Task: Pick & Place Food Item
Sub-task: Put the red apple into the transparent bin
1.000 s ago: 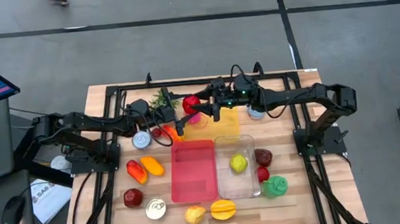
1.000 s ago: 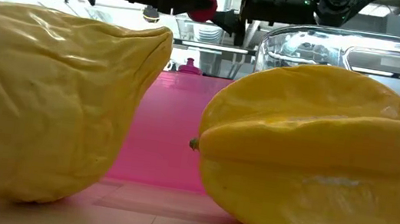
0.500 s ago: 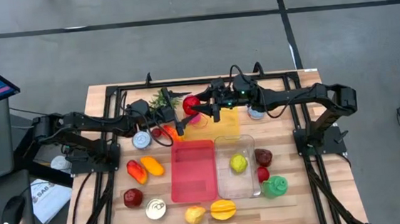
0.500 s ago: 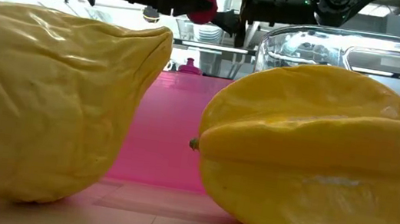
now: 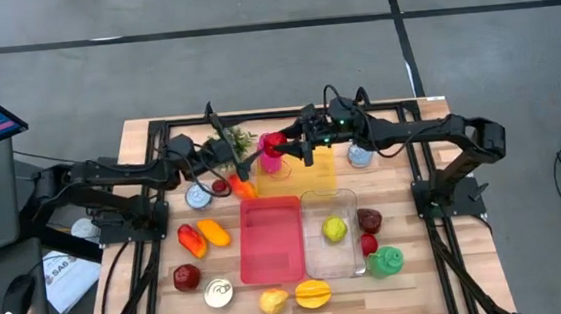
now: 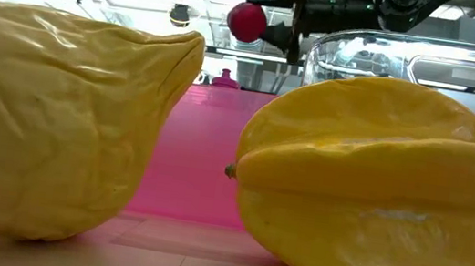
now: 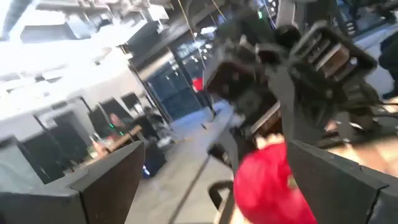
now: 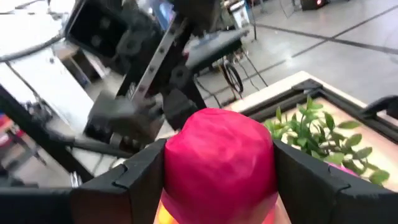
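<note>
A round red fruit (image 5: pixel 273 145) hangs in the air above the table's far middle, and my right gripper (image 5: pixel 284 148) is shut on it. It also shows in the low view as a red fruit (image 6: pixel 247 21). My left gripper (image 5: pixel 248 161) stands open just left of the fruit, clear of it. In the left wrist view its two fingers (image 7: pixel 93 186) stand wide apart with the red fruit (image 7: pixel 273 186) beyond them. My right gripper pinches the red fruit between its two fingers (image 8: pixel 140 180), which lie on its opposite sides (image 8: pixel 177 165). The fingers come about level from the table's right side. The fruit is lifted clear of the table and of everything else.
Below the fruit lies a flat yellow board (image 5: pixel 314 170). A pink tray (image 5: pixel 271 240) and a clear tub (image 5: pixel 317 256) holding a yellow-green fruit lie in the middle. A green sprig (image 5: pixel 229 139), cans and loose fruits lie around. A yellow pear (image 6: pixel 55 118) and starfruit (image 6: pixel 377 188) fill the low view.
My left gripper has opened, let go of the red fruit, and drawn back toward the table's left edge and upward. The fruit stays in my right gripper, held in the air at nearly the same place.
</note>
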Motion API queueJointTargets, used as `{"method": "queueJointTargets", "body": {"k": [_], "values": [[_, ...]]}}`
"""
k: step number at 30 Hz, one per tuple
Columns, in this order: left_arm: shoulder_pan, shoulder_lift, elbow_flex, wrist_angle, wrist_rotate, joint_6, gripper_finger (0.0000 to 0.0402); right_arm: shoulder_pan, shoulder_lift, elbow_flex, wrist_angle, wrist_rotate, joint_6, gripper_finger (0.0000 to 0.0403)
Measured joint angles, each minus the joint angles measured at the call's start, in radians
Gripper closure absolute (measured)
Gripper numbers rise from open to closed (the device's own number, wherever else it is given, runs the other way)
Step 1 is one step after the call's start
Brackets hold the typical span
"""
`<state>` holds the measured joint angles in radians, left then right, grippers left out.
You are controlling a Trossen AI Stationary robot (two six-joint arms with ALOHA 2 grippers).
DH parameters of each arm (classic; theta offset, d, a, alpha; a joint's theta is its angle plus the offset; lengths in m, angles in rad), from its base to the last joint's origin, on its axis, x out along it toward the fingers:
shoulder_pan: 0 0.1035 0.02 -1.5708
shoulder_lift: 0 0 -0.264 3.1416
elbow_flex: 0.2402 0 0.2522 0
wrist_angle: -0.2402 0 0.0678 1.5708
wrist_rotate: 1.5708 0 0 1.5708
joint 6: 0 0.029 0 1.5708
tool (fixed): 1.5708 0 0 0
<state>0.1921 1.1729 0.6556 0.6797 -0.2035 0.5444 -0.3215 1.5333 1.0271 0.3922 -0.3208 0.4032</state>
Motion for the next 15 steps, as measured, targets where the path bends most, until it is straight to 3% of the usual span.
{"method": "queueJointTargets", "body": {"k": [9,15], "values": [[-0.002,-0.112,-0.002,-0.162,0.008,-0.08,0.0036,-0.009,-0.138,0.0,-0.21,0.027,-0.148,0.0148],[-0.002,-0.173,-0.002,-0.235,0.009,-0.082,0.0048,-0.003,-0.257,0.0,-0.458,0.183,-0.236,0.0148]]}}
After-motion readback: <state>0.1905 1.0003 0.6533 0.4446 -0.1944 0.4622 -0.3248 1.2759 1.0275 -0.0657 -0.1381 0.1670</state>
